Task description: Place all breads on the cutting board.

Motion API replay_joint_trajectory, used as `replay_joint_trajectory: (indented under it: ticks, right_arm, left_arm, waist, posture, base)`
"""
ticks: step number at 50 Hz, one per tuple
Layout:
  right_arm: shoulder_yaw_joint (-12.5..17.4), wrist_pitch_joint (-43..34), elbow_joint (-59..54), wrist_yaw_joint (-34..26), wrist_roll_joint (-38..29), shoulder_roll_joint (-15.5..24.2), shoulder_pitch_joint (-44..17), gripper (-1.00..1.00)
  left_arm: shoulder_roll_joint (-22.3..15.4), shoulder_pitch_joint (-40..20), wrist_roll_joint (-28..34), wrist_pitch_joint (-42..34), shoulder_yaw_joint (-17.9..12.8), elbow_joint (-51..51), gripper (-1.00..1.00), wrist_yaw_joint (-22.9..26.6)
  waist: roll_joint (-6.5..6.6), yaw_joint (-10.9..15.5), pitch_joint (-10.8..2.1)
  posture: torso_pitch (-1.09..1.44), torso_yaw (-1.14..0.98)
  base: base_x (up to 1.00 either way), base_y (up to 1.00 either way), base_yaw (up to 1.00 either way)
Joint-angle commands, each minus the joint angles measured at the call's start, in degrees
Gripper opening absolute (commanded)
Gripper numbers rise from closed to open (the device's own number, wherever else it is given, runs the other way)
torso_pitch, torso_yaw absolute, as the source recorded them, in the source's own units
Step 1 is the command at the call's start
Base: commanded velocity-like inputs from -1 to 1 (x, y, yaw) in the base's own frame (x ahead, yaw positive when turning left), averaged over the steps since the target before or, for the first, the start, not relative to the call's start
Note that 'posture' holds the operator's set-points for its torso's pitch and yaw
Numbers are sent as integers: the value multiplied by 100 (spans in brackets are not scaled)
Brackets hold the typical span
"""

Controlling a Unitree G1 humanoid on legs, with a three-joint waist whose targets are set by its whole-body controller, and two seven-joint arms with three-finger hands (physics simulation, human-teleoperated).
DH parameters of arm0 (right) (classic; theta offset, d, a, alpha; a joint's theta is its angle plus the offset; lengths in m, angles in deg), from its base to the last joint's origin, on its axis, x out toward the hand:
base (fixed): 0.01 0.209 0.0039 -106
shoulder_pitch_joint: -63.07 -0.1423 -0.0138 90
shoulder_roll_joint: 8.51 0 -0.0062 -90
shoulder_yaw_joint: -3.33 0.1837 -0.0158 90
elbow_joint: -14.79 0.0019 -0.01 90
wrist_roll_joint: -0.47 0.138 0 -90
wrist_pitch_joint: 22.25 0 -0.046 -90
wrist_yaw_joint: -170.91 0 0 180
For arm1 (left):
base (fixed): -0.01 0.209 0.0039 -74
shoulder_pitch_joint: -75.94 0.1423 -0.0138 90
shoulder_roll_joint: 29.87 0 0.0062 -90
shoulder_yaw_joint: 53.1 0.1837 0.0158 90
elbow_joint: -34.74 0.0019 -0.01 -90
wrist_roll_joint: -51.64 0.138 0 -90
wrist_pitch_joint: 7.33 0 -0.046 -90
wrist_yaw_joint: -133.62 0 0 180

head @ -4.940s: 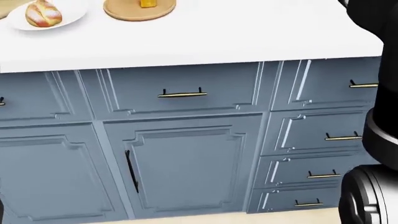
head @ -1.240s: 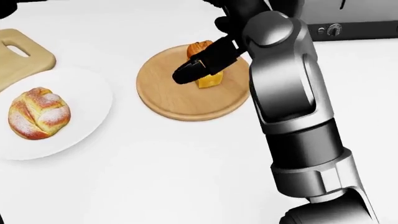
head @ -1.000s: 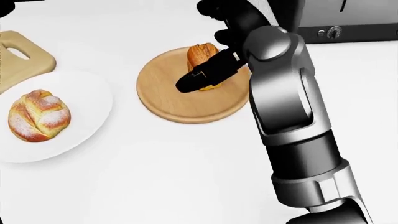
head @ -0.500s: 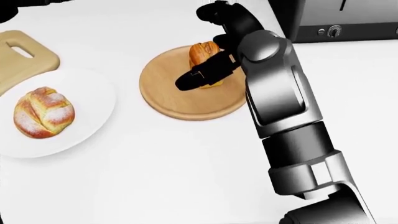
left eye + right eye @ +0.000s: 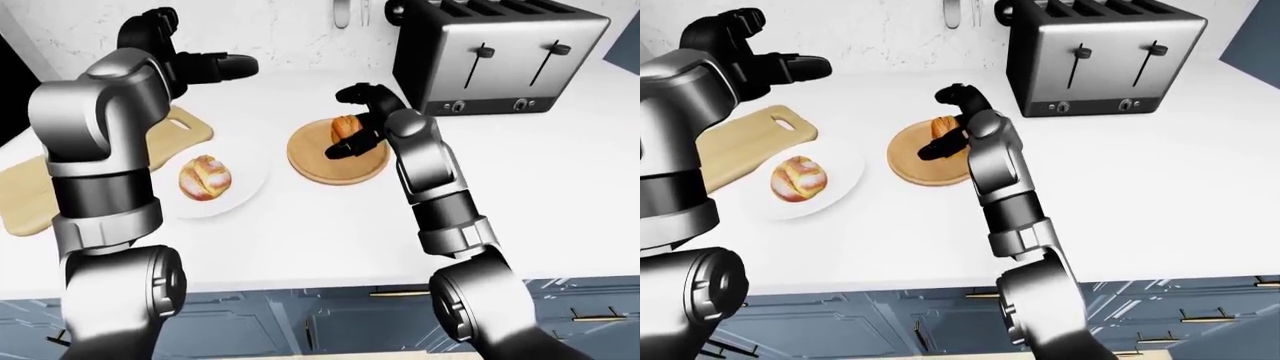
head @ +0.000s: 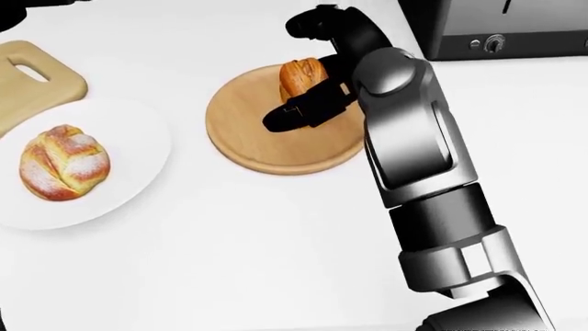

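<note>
Where the eye views reach lowest, blue-grey panelled cabinet fronts with brass bar handles (image 5: 400, 293) run beneath the edge of a plain white countertop (image 6: 229, 255), which fills most of the head view. Nearest on that surface, toward the left, a round white plate (image 6: 138, 148) carries a sugar-dusted, golden round bun (image 6: 63, 161). Just past the plate, and touching or tucked under its far-left edge (the overlap is hard to judge), lies a pale wooden cutting board with a handle slot (image 5: 745, 142); nothing rests on it.

To the right of the plate sits a round wooden serving board (image 6: 267, 138), and on it stands a small brown, ridged croissant-like pastry (image 6: 300, 77). The robot's silver-and-black right arm reaches up the middle of the views, and its right hand (image 6: 308, 103) has dark fingers (image 6: 287, 116) curled against the pastry's near side, with another finger arching over its far side; whether they actually pinch it I cannot tell.

Farther off, a shiny chrome four-slot toaster (image 5: 495, 52) stands at the upper right. The left hand (image 5: 185, 64) hovers above the counter's far left, fingers spread apart, holding nothing. A pale speckled wall (image 5: 290, 30) closes the scene.
</note>
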Motion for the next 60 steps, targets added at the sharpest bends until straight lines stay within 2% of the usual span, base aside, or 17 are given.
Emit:
replay_joint_trajectory:
  ticks: [1,9,19,33,36,60]
  right_arm:
    - [37,168,172,48,-37,47,-282,47]
    - [36,245,32,86,-36,19,-339,45]
    - [17,354,32,166,-101,23,-257,29]
    - [-31,495,17,183,-340,-9,-167,29]
    - [-19,584,-49,247,-385,-21,-156,17]
    - [-117,969,-235,355,-937,-52,-125,9]
  left_arm:
    - [-80,-258,14,182,-48,-147,100,-7]
    - [-99,-255,18,220,-55,-107,100,1]
    - [-78,-217,0,190,-60,-171,100,-29]
    - [-75,-219,-33,152,-64,-212,100,-68]
    - [-61,-193,-35,177,-59,-212,100,-73]
    - [-33,-162,-47,201,-53,-212,100,-91]
  waist:
    - [22,-2,-194]
    - [23,-4,-196]
    - [22,-3,-198]
    - [26,-13,-196]
    - [27,-15,-191]
    - [32,-18,-195]
  posture:
    - [0,0]
    - [0,0]
    - [0,0]
    - [0,0]
    - [0,0]
    - [0,0]
  base:
    - [0,0,0]
    - [0,0,0]
    - [0,0,0]
    - [0,0,0]
    - [0,0,0]
    - [0,0,0]
